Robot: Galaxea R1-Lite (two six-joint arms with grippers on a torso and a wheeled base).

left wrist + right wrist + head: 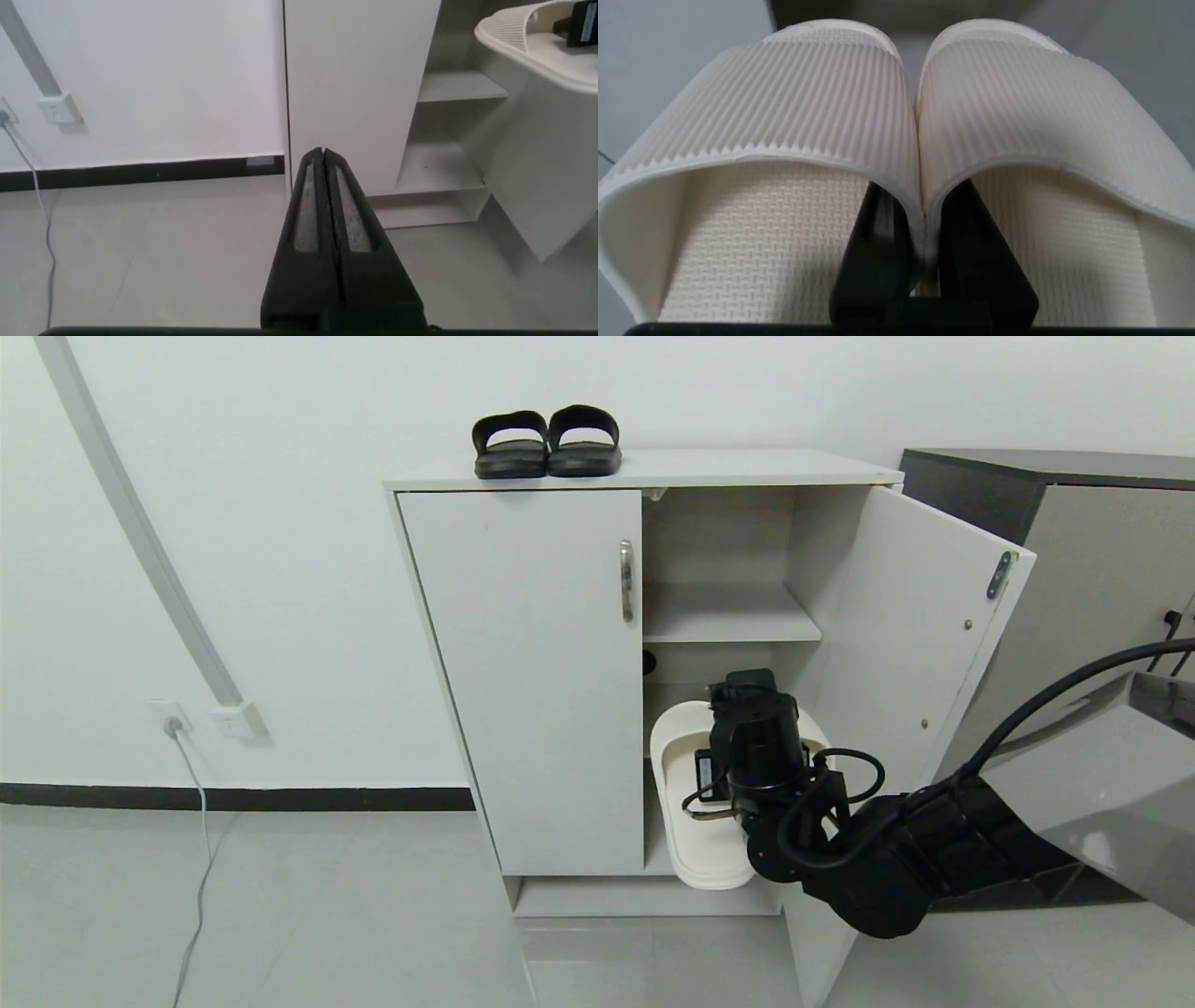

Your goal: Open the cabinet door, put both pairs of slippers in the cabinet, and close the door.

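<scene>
White cabinet [747, 469], a tall two-door laminate unit, stands against the pale wall on a grey tiled floor [280, 915]. Its left door [523, 681] is shut and carries an upright metal bar handle [626, 581] at its inner edge. The right door [896, 635] is swung wide open, showing two white shelves [728, 616] with three compartments. Just beside the open door, further right, stands a grey box-shaped cabinet [1102, 541].

The right arm is in front of the open half, outside the cabinet. The right gripper [920, 252] has one black finger inside each shoe of the cream ribbed foam slippers [695, 821], and its jaws pinch the two adjoining strap edges together, so the pair is held side by side. The cream slippers are held in the air in front of the cabinet, wholly outside its compartments.

The black rubber slide slippers [546, 443] rest side by side on top of the cabinet, above the shut door, toes towards the wall.

The left gripper [322, 163] hangs over the floor in front of the cabinet's left door, its jaws pressed together on nothing.

A white wall socket [241, 719] and a grey cable [201, 859] lie to the left.
</scene>
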